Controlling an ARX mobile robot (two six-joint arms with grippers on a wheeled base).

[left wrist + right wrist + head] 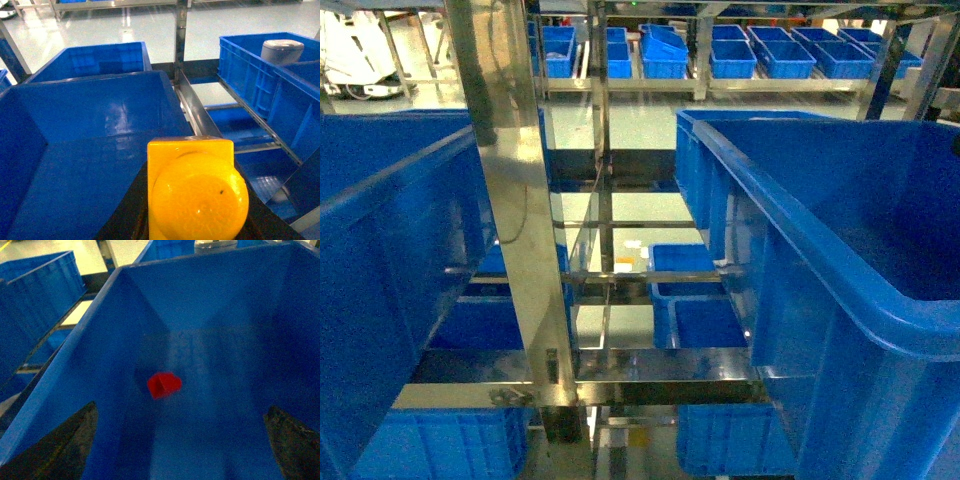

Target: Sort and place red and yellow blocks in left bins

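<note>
A yellow block (197, 192) with a rounded dome face fills the lower middle of the left wrist view. My left gripper (192, 220) is shut on it, its dark fingers (125, 217) showing on either side. It hangs over the near edge of a big blue bin (90, 115). In the right wrist view a small red block (164, 384) lies on the floor of another blue bin (210, 295). My right gripper (175, 445) is open above that floor, the red block a little ahead of its fingertips. Neither gripper shows in the head view.
The head view has a large blue bin on the left (390, 230) and one on the right (840, 260), with a steel rack post (520, 220) between them. More blue bins sit on lower shelves (705, 320). A grey rounded object (282, 50) rests in a right-hand bin.
</note>
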